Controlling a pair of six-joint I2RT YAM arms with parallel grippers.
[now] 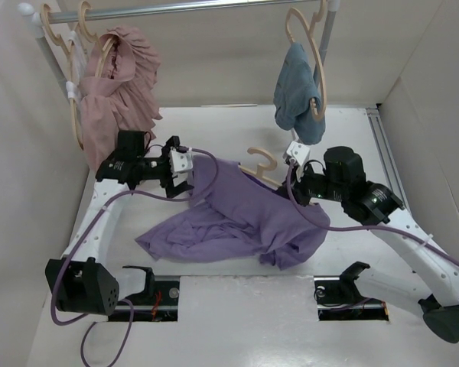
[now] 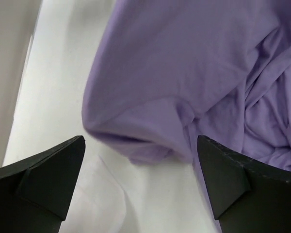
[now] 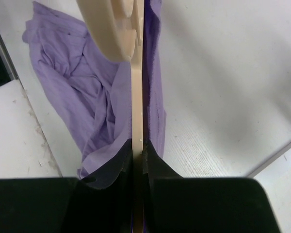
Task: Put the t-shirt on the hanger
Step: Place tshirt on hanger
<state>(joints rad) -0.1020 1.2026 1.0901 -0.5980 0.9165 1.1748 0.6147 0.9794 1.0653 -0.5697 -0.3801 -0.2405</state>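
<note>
The lavender t-shirt (image 1: 237,218) lies crumpled in the middle of the table, partly draped over the pale tan hanger (image 1: 262,162), whose hook sticks out at the shirt's far edge. My right gripper (image 1: 297,170) is shut on the hanger (image 3: 137,97), the thin wooden bar clamped between its fingers, with purple cloth (image 3: 87,97) on both sides. My left gripper (image 1: 185,172) stands open at the shirt's left end. In the left wrist view its fingers (image 2: 53,170) are wide apart above the table, and a fold of the t-shirt (image 2: 184,73) lies just beyond them, untouched.
A rail (image 1: 183,8) runs across the back. A dusty-pink garment (image 1: 115,92) hangs at its left end with bare hangers (image 1: 69,34), and a light-blue garment (image 1: 294,92) hangs on the right. White walls close in both sides.
</note>
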